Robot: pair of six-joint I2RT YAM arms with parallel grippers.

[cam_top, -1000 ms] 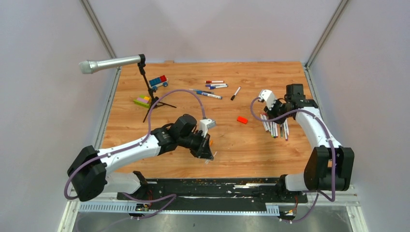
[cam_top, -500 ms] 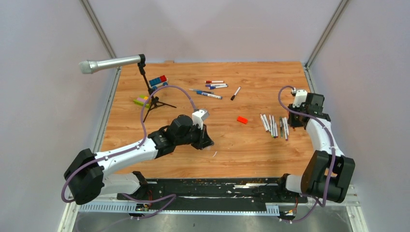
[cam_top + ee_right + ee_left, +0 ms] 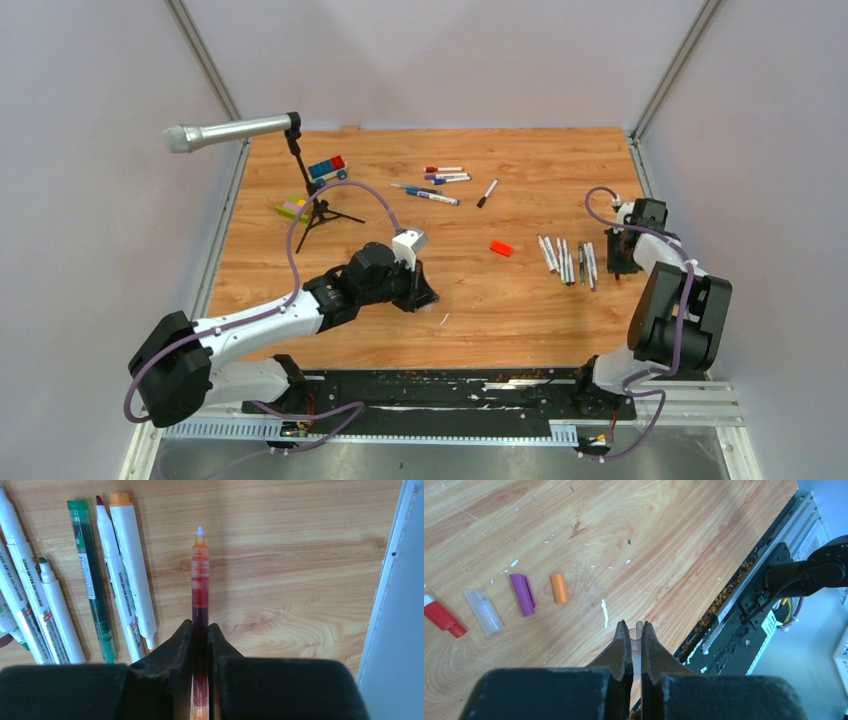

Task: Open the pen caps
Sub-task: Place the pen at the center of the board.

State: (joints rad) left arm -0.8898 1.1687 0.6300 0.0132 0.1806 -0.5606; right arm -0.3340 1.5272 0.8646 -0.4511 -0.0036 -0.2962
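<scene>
**Both grippers clamped: a cap on the left, a pen on the right**

At the lower centre of the left wrist view, the left gripper (image 3: pixel 635 630) is pinched nearly shut on a small clear plastic cap (image 3: pixel 637 637) that pokes out between its fingertips. On the wooden table (image 3: pixel 674 540), at centre left, four loose stubby caps lie in a row: an orange cap (image 3: pixel 558 588), a purple cap (image 3: pixel 523 594), a second clear cap (image 3: pixel 483 611) and a red cap (image 3: pixel 443 618).

At the bottom centre of the right wrist view, the right gripper (image 3: pixel 200 630) is clamped on a slim translucent red-orange pen (image 3: pixel 200 575). The pen is uncapped, and its fine tip points towards the top of the frame. To its left lie a dark green marker pen (image 3: pixel 91 595) and white-barrelled marker pens (image 3: pixel 131 575), side by side and uncapped.
</scene>
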